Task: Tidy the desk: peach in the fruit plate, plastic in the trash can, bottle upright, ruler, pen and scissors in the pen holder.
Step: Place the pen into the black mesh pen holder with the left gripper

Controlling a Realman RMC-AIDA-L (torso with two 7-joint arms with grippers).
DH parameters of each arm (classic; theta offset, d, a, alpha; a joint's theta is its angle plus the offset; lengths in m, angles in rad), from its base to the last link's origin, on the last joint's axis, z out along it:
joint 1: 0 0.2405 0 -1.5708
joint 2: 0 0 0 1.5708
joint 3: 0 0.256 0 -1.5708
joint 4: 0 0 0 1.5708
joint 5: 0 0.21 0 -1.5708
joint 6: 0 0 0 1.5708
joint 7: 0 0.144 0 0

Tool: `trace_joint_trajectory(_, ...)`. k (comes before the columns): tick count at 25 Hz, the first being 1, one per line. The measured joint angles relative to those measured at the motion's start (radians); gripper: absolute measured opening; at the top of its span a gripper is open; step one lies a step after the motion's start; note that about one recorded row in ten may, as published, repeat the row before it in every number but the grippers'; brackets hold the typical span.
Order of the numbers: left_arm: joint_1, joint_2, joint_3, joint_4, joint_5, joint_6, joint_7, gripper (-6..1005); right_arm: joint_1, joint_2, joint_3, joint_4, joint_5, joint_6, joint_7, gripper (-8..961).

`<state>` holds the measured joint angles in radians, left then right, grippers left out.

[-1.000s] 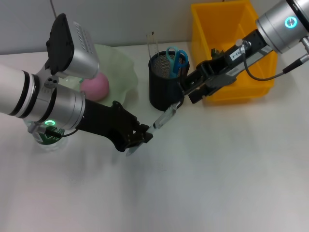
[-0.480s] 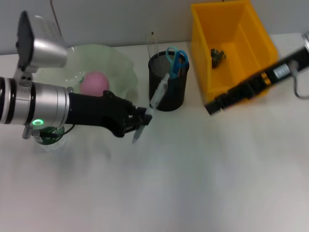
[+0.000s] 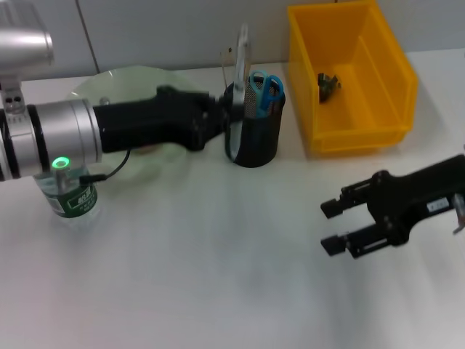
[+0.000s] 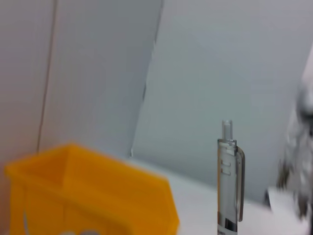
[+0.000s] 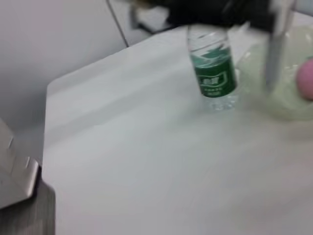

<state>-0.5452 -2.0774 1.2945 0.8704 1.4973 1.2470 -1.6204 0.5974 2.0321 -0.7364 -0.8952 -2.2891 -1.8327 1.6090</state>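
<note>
– Where was the left hand [image 3: 227, 120] w/ the pen [image 3: 240, 54]?
– Right at the black mesh pen holder [image 3: 253, 138], clamped on the pen. Pen stood upright, its lower part at the holder's rim, clip end sticking up above. Couldn't tell if the tip was inside yet. In the left wrist view the pen [image 4: 230, 183] rose clear against the wall, yellow trash can [image 4: 88, 196] off to one side.
– Scissors?
– Blue-handled scissors [image 3: 266, 89] stood in the holder, plus a thin clear ruler [image 3: 227, 65], I think.
– And the right hand [image 3: 336, 225]?
– Low over the tabletop [image 3: 218, 276], in front of the trash can [image 3: 349, 73], well apart from it. Fingers spread wide, nothing in them.
– Bottle, peach?
– Bottle [image 3: 71, 198] upright w/ green label, near the left arm. Fruit plate [image 3: 131, 80] behind that arm; the peach [image 5: 305, 81] only showed in the right wrist view, on the plate. Small dark scrap [image 3: 327, 83] lay in the trash can.
</note>
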Motion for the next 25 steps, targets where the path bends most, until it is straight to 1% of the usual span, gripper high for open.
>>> trace_joint_trajectory(2,0.000,0.000,0.029,-0.033,-0.096,-0.032,0.048,199,-0.022,0.008,0.005,0.002,0.006,0.009,-0.059,702)
trace_joint_trajectory(3,-0.003,0.000,0.057,-0.080,-0.209,-0.063,0.119,200,-0.032,0.010,0.007,0.003,0.013,0.012,-0.084,702)
trace_joint_trajectory(4,-0.003,0.000,0.057,-0.080,-0.209,-0.063,0.119,200,-0.040,0.013,0.007,0.005,0.019,0.016,-0.101,702)
trace_joint_trajectory(6,-0.011,0.000,0.093,-0.139,-0.334,-0.079,0.205,201,-0.052,0.017,0.008,0.007,0.026,0.027,-0.127,702)
trace_joint_trajectory(9,-0.030,-0.001,0.195,-0.232,-0.551,-0.106,0.365,203,-0.065,0.024,0.008,0.009,0.027,0.047,-0.144,702)
trace_joint_trajectory(12,-0.045,-0.002,0.305,-0.286,-0.741,-0.158,0.498,204,-0.071,0.030,0.006,0.010,0.027,0.052,-0.160,702)
trace_joint_trajectory(13,-0.052,-0.002,0.376,-0.303,-0.859,-0.202,0.571,205,-0.072,0.032,0.006,0.011,0.027,0.052,-0.163,702)
trace_joint_trajectory(14,-0.052,-0.002,0.376,-0.303,-0.859,-0.202,0.571,205,-0.073,0.034,0.006,0.011,0.027,0.052,-0.166,702)
trace_joint_trajectory(17,-0.057,-0.003,0.485,-0.312,-1.051,-0.260,0.674,207,-0.076,0.041,0.006,0.012,0.027,0.053,-0.175,702)
trace_joint_trajectory(21,-0.070,-0.003,0.607,-0.314,-1.241,-0.314,0.799,209,-0.078,0.044,0.006,0.021,0.027,0.055,-0.194,702)
trace_joint_trajectory(25,-0.101,-0.003,0.681,-0.314,-1.340,-0.396,0.873,211,-0.074,0.045,0.004,0.031,0.033,0.056,-0.201,702)
